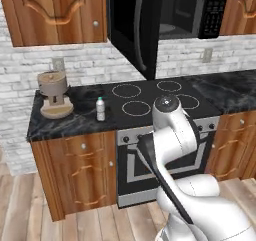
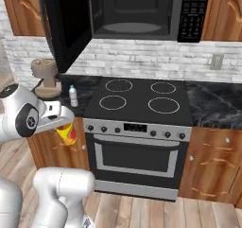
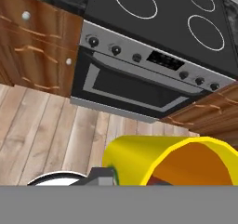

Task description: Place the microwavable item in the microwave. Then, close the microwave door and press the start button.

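Note:
My gripper (image 2: pixel 64 124) hangs low in front of the left cabinet and is shut on the microwavable item (image 2: pixel 68 133), a small yellow cup with a red-orange mark. In the hand view the cup (image 3: pixel 153 159) lies across the bottom, its orange inside facing right. The black microwave (image 2: pixel 137 12) is mounted above the stove, with its turntable plate (image 2: pixel 132 27) and keypad (image 2: pixel 191 14) showing. The microwave door (image 2: pixel 61 28) stands swung open to the left. From the left base view the open door (image 1: pixel 131 27) juts toward me beside the cavity (image 1: pixel 177 10).
A black stovetop (image 2: pixel 137 97) with an oven (image 2: pixel 134 158) below sits under the microwave. A white water bottle (image 1: pixel 100 109) and a brown coffee machine (image 1: pixel 54 93) stand on the dark counter (image 1: pixel 65 122) to the left. Wooden cabinets flank the oven. My own arm (image 1: pixel 170 135) blocks part of the oven front in the left base view.

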